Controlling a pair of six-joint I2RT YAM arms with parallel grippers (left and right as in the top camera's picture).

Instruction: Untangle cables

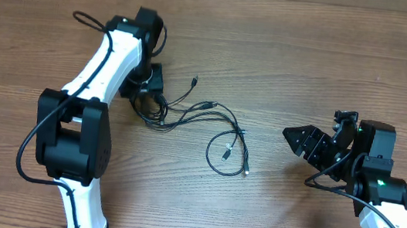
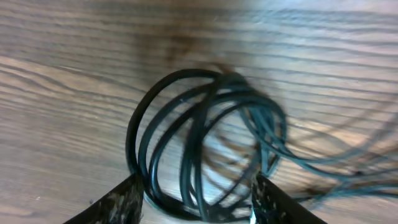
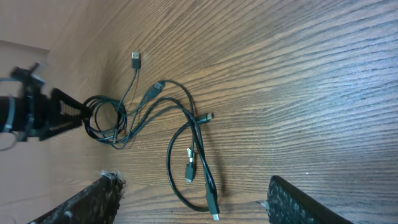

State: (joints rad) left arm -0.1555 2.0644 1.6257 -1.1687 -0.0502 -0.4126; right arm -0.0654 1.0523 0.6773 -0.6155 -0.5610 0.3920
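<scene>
Overhead, the cables (image 1: pixel 158 113) stretch left-to-right from a coil between the parted left hand (image 2: pixel 199 196); right hand (image 3: pixel 191 183) released.

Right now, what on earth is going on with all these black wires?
Two robot arms are sorting out a tangle of thin black cables on a wooden table. The left hand is down over a coil at one end of the tangle, its fingers apart on either side of the loops. The other cables trail loosely across the middle of the table. The right hand hangs open off to the side, touching nothing.
</scene>
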